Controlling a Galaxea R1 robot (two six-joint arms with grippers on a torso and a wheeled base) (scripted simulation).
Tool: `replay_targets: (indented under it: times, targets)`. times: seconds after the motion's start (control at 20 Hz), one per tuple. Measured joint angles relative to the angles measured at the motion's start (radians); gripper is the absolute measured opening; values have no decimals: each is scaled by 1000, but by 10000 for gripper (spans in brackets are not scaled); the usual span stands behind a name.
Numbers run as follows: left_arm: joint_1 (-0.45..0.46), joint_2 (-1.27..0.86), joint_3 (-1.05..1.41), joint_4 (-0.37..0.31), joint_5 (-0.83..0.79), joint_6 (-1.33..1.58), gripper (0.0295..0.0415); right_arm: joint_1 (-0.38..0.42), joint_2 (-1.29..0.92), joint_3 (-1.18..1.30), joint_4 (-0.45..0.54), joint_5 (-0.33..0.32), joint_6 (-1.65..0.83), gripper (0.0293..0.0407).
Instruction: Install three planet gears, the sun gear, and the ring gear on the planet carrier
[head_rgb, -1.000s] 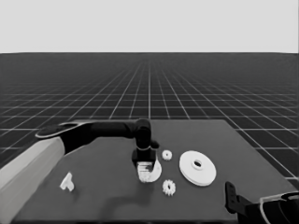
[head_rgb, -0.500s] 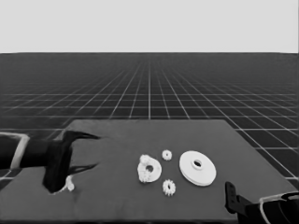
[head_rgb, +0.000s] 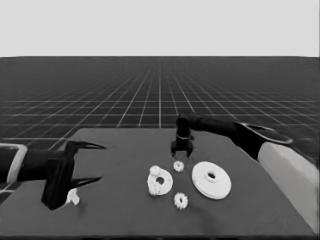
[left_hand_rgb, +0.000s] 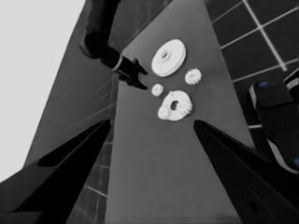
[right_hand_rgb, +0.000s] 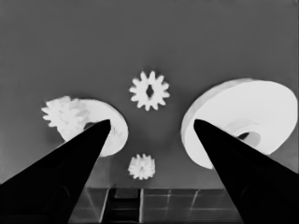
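The smaller round part (head_rgb: 160, 181) lies near the middle of the table (head_rgb: 125, 150), flat, with two planet gears seated on it: one (head_rgb: 154, 170) on its rim at about 11 o'clock of the centre hole, another (head_rgb: 155, 190) at about 7 o'clock. In the left wrist view the same part (left_hand_rgb: 174, 106) carries both toothed wheels on its rim. In the right wrist view it (right_hand_rgb: 105, 128) is partly hidden behind one finger, with a gear (right_hand_rgb: 63, 114) on it.

A loose gear (head_rgb: 178, 166) lies on the table just beside the smaller round part, at about 1 o'clock of it, apart from it. A second loose gear (head_rgb: 180, 200) lies at about 5 o'clock, near the table's front. The right wrist view shows these as the gear (right_hand_rgb: 149, 90) between the two round parts and the one (right_hand_rgb: 141, 166) near the table's edge.

The larger round part (head_rgb: 211, 179) lies flat at 3 o'clock of the smaller one, close but not touching.

The right end effector (head_rgb: 182, 154) hangs directly above the loose gear at 1 o'clock, fingers pointing down and spread apart, holding nothing.

The left end effector (head_rgb: 90, 162) waits over the table's left end, at 9 o'clock, its fingers wide apart and empty. The thin white piece (head_rgb: 73, 197) lies on the table below it.
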Motion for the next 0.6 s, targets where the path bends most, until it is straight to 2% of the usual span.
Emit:
replay_targets:
  times: [0.1, 0.2, 0.25, 0.6]
  targets:
    - [0, 0, 0, 0, 0, 0, 385, -1, 19, -45, 5, 2, -14, 385]
    - [0, 0, 0, 0, 0, 0, 385, -115, 61, -154, -82, 76, -66, 385]
    - [0, 0, 0, 0, 0, 0, 385, -142, 77, -193, -98, 95, -85, 385]
    - [0, 0, 0, 0, 0, 0, 385, -171, 103, -258, -113, 124, -118, 382]
